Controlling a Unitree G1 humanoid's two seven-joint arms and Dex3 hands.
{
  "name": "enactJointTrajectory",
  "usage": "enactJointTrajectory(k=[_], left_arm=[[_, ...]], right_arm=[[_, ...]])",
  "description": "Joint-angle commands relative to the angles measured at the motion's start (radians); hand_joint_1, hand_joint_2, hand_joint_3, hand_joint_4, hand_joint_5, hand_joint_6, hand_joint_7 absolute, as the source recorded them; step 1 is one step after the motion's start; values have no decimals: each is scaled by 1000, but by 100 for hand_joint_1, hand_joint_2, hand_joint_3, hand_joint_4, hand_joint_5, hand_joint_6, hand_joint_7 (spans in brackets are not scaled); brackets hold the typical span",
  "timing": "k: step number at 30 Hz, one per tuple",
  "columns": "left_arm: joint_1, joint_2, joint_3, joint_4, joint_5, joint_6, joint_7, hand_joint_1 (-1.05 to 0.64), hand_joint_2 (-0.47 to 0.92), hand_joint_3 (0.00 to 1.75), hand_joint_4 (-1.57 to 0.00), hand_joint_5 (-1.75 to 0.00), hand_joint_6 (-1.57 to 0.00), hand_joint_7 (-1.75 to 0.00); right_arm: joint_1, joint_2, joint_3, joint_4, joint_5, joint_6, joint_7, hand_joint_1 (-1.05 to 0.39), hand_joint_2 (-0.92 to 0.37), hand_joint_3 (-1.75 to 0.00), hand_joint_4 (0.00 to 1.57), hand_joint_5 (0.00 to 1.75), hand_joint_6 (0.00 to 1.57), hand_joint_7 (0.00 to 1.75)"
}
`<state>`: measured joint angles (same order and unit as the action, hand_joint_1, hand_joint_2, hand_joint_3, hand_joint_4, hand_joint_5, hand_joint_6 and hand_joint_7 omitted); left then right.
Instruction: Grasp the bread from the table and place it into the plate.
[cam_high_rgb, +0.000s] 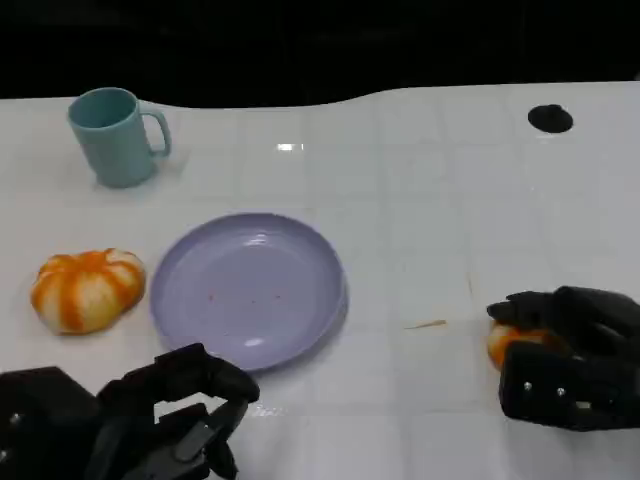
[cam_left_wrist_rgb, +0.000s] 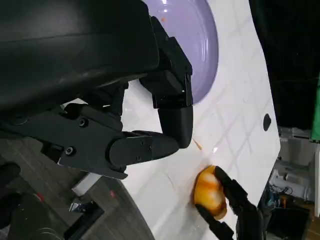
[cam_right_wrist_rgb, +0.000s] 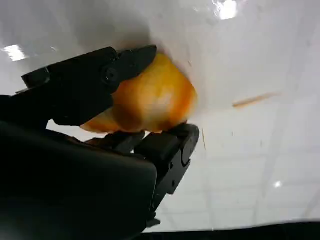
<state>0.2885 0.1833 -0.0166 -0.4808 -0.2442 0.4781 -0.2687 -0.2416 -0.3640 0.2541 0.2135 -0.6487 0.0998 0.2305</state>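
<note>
Right wrist view: right hand (cam_right_wrist_rgb: 95, 150) has its fingers (cam_right_wrist_rgb: 100, 80) wrapped on the bread (cam_right_wrist_rgb: 150, 97), one above, one below, at the table's (cam_high_rgb: 420, 200) near right, well apart from the plate (cam_high_rgb: 248, 290). Bread looks light and soft, likely to dent, so hold it across the middle, gently. Left hand (cam_high_rgb: 150, 420) hovers near the plate, fingers loosely curled, holding nothing. Second bun (cam_high_rgb: 88, 288) sits left of the plate.

Plate (cam_high_rgb: 248, 290) centre table (cam_high_rgb: 420, 200); mug (cam_high_rgb: 115, 135) behind-left; striped bun (cam_high_rgb: 88, 289) left of plate; second bun (cam_high_rgb: 512, 342) far right.
</note>
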Motion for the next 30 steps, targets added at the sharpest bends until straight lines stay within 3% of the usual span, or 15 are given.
enactJointTrajectory(k=[1,4,6,8,10,11,20,30], left_arm=[[7,7,6,-16,6,10,15,-35,92,48,-65,-175,-60,-132],[5,8,5,-15,8,7,13,-35,91,48,-65,-175,-60,-132],[4,8,4,-14,10,4,13,-35,91,48,-65,-175,-60,-133],[4,8,4,-13,8,0,9,-35,91,49,-66,-175,-60,-133],[3,5,7,-15,1,9,11,-34,91,50,-67,-175,-59,-134],[3,5,7,-17,2,11,12,-34,91,50,-67,-175,-59,-134],[5,9,5,-21,11,10,16,-33,91,51,-66,-175,-58,-134],[2,10,-1,-17,21,2,18,-33,90,52,-66,-175,-58,-135]], right_arm=[[-1,22,-31,35,43,-9,-92,-19,-88,0,92,71,113,10],[-1,26,-35,51,50,-41,-167,-8,-91,-3,83,127,126,14],[-1,20,-34,63,55,-80,-207,-2,-88,-14,84,142,127,27],[-4,12,-34,80,60,-125,-245,1,-60,-74,85,154,108,76],[-8,9,-36,97,67,-157,-267,0,-48,-100,86,164,99,102],[-12,5,-33,103,61,-167,-278,0,-46,-104,86,167,97,108],[-27,2,-23,146,51,-233,-332,-5,-44,-117,88,175,78,157],[-27,13,-25,184,57,-314,-426,-3,-40,-121,89,175,76,163]])
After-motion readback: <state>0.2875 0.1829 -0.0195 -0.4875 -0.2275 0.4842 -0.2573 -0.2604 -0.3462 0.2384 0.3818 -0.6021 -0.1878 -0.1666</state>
